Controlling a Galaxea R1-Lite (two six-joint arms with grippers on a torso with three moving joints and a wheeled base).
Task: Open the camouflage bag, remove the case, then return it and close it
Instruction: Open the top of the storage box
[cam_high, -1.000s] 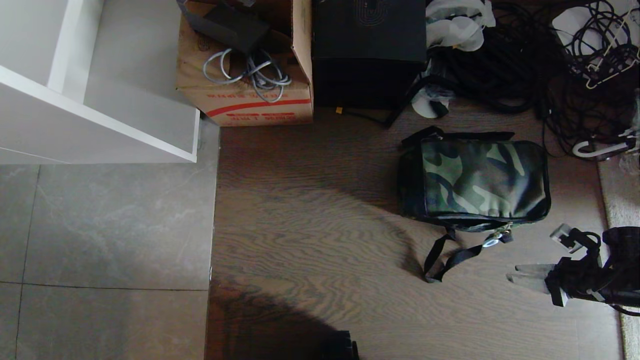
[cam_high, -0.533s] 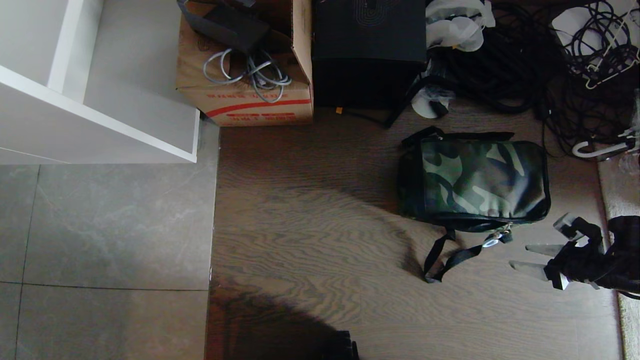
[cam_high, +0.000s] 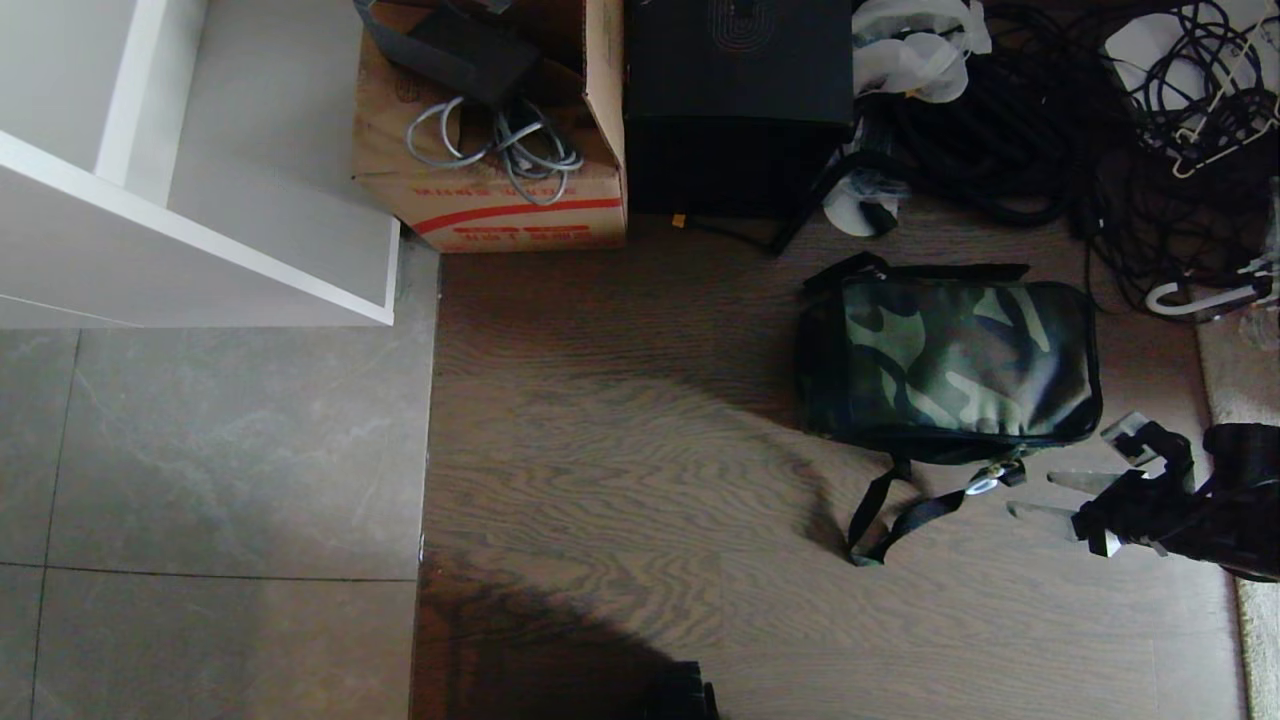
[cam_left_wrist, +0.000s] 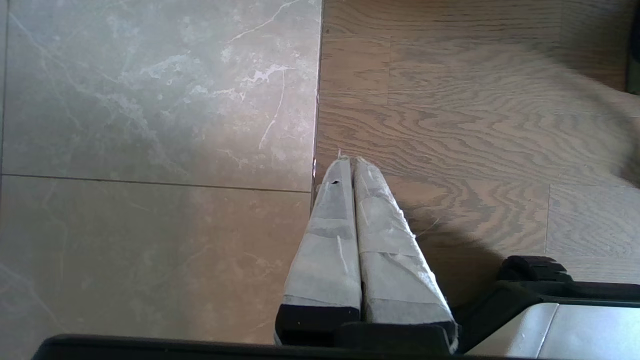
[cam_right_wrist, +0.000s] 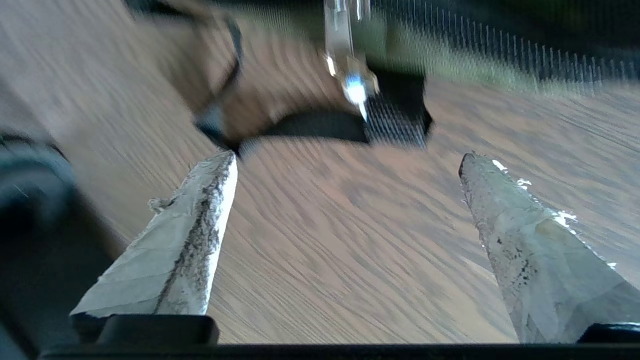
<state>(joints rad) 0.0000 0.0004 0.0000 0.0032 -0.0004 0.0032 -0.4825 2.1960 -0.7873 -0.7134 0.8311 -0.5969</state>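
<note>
The camouflage bag (cam_high: 950, 365) lies shut on the wood floor, green top up, its black strap (cam_high: 900, 515) trailing toward me. A white clip (cam_high: 983, 485) hangs from the zipper at the bag's near edge. My right gripper (cam_high: 1030, 494) hovers just right of that clip, open, with nothing between its fingers. In the right wrist view the clip (cam_right_wrist: 350, 82) and strap (cam_right_wrist: 320, 125) sit blurred just beyond the open right gripper (cam_right_wrist: 347, 159). The left gripper (cam_left_wrist: 350, 161) is shut and empty over the seam between tile and wood. The case is hidden.
A cardboard box (cam_high: 490, 150) with cables and a tall black box (cam_high: 738, 100) stand behind the bag. Tangled black cables (cam_high: 1050, 120) fill the back right. A white shelf unit (cam_high: 200, 250) stands at the left, and a rug edge (cam_high: 1235, 380) runs along the right.
My right gripper has opened wider and shifted farther from me, toward the bag's near edge and the zipper clip. The bag has not moved.
</note>
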